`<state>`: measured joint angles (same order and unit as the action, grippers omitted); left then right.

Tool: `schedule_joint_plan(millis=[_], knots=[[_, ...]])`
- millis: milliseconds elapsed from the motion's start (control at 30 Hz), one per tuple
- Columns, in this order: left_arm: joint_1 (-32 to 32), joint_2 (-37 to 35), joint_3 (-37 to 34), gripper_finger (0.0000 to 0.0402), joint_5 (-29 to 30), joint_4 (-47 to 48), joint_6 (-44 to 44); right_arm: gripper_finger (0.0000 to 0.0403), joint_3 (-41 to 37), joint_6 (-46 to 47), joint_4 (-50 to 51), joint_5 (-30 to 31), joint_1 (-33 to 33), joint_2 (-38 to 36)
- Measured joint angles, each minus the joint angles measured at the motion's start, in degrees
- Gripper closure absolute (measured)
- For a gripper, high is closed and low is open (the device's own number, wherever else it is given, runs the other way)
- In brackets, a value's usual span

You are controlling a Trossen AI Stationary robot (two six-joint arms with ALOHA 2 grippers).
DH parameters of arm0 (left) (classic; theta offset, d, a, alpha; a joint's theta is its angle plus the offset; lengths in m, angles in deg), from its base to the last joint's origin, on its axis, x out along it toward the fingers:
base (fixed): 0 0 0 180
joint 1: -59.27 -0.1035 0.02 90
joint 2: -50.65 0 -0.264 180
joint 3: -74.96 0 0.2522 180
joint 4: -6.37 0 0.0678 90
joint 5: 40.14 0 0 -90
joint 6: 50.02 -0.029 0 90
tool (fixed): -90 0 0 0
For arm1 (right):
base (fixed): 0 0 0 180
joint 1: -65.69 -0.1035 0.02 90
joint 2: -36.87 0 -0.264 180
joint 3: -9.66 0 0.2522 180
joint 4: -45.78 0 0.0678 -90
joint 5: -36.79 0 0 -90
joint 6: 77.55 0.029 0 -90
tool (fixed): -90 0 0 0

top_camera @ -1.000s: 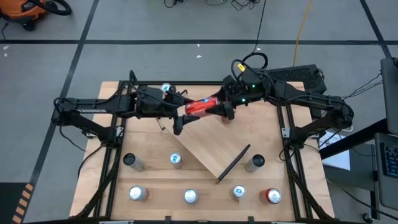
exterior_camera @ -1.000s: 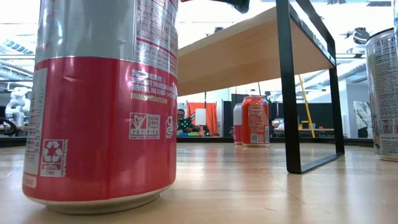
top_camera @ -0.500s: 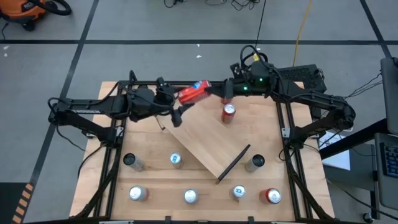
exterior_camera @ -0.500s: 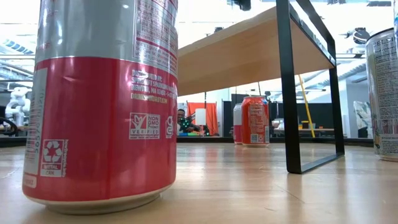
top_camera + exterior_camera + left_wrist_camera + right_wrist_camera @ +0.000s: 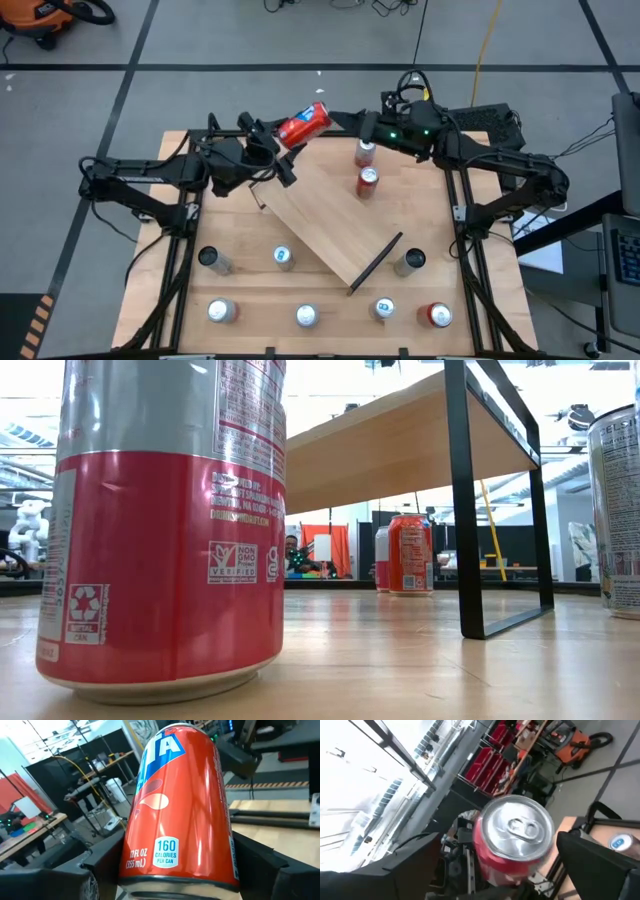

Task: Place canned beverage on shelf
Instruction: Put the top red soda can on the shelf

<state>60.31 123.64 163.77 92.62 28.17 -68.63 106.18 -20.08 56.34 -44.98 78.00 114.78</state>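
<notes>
A red canned beverage [image 5: 303, 125] hangs in the air above the table's far edge, with my left gripper [image 5: 278, 148] shut on it. Its silver top [image 5: 516, 829] faces my right gripper [image 5: 342, 121]. That gripper is open, a finger on either side of the top end with a gap to each. The shelf [image 5: 330, 225], a light-wood board with a black rail [image 5: 375, 262], stands slantwise on its black legs [image 5: 465, 510] mid-table, with no can on top. My left gripper pinches the can's round wall near its bottom end [image 5: 175, 870] between its two fingers [image 5: 260, 865]. The fingers come level from the table's left and run roughly along the can. The can is lifted clear, lying slanted, its top toward the far right.
Two red cans [image 5: 367, 152] [image 5: 368, 182] stand on the tabletop beside the shelf's far side. Several more cans stand in two rows along the near edge, among them a red one [image 5: 436, 316] close to the low camera [image 5: 160, 520].
My left gripper has risen and swung toward the table's far edge with the can, rolling as it went; the can, which lay over the shelf's far corner, now hangs beyond it. My right gripper has risen, rolled and drawn toward the far edge, uncovering the two red cans.
</notes>
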Motion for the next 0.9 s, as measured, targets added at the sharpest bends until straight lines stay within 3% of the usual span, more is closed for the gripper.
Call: schedule_joint_plan(millis=[333, 600, 900], knots=[[-0.26, 0.57, 0.05, 0.0111, 3.35, -0.23, -0.16, 0.0005, -0.02, 1.82, -3.69, 3.95, -0.72, 4.58], [-0.28, 1.31, 0.07, 0.0111, 6.32, -0.44, -0.26, 0.0005, -0.02, 1.86, -13.23, 4.72, -0.65, 8.45], [-0.28, 3.41, 0.09, 0.0111, 6.68, -1.07, -4.58, 0.0005, -0.07, 1.82, -13.04, 7.17, -0.26, 9.28]])
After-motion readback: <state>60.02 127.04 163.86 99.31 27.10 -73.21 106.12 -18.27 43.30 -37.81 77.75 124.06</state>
